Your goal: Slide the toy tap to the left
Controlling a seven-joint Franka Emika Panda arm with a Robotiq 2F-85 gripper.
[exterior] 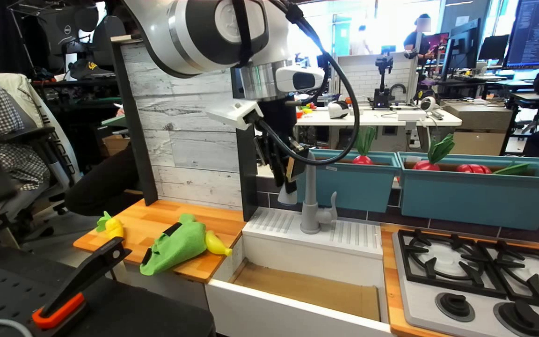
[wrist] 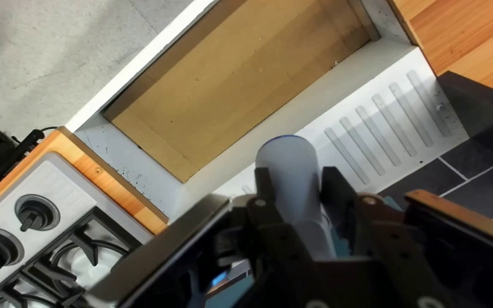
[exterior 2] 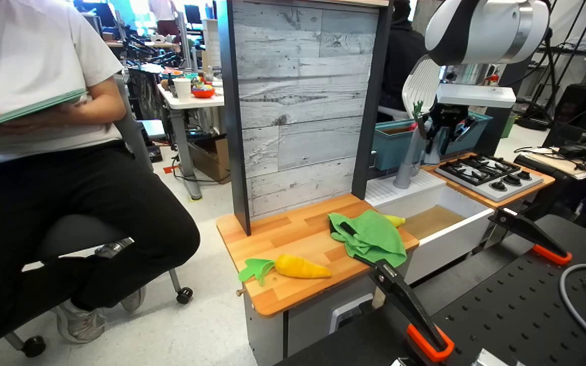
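Note:
The toy tap (exterior: 310, 210) is pale grey and stands upright on the ridged white ledge behind the sink (exterior: 297, 299), its small handle at its side. In another exterior view the tap (exterior 2: 413, 152) stands past the wooden panel. My gripper (exterior: 288, 183) is at the spout, above the ledge, and also shows in an exterior view (exterior 2: 440, 138). In the wrist view the gripper's fingers (wrist: 296, 175) lie on both sides of the tap's spout (wrist: 289, 154), close against it. The left finger covers part of the spout; the gripper hides the top of the arch.
Teal planters (exterior: 475, 201) with toy radishes stand close behind the tap. A stove (exterior: 419, 299) is on one side. On the other are a wood-look panel (exterior: 194, 131), a green cloth (exterior: 176, 243) and yellow toy vegetables (exterior 2: 300, 267) on a wooden counter (exterior 2: 283, 234).

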